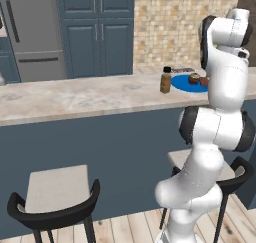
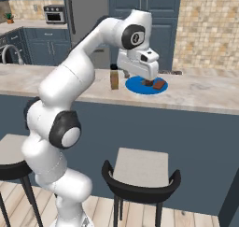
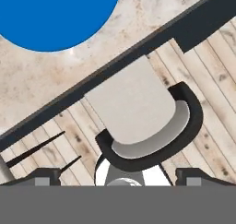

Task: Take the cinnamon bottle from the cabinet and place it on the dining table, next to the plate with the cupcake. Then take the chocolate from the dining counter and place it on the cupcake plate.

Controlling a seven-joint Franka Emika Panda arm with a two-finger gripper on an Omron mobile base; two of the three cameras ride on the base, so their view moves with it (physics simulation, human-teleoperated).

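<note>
The cinnamon bottle (image 1: 165, 81) (image 2: 114, 79) stands upright on the dining table (image 1: 75, 99) (image 2: 200, 93), just left of the blue plate (image 1: 184, 83) (image 2: 140, 88) (image 3: 55, 15). On the plate sit the cupcake (image 1: 194, 79) (image 2: 148, 82) and, beside it, the chocolate (image 1: 203, 80) (image 2: 159, 85). My gripper (image 2: 138, 74) (image 3: 120, 173) hovers in front of the table's near edge, open, with nothing between its fingers. In the hand view the plate's rim shows at the top left, past the table's dark edge. The cabinet is out of the hand view.
Two bar stools (image 1: 57, 189) (image 2: 140, 167) stand in front of the table's blue base, one directly under my hand (image 3: 131, 103). Tall blue cabinets (image 1: 97, 32) and a steel fridge (image 1: 32, 32) line the far wall.
</note>
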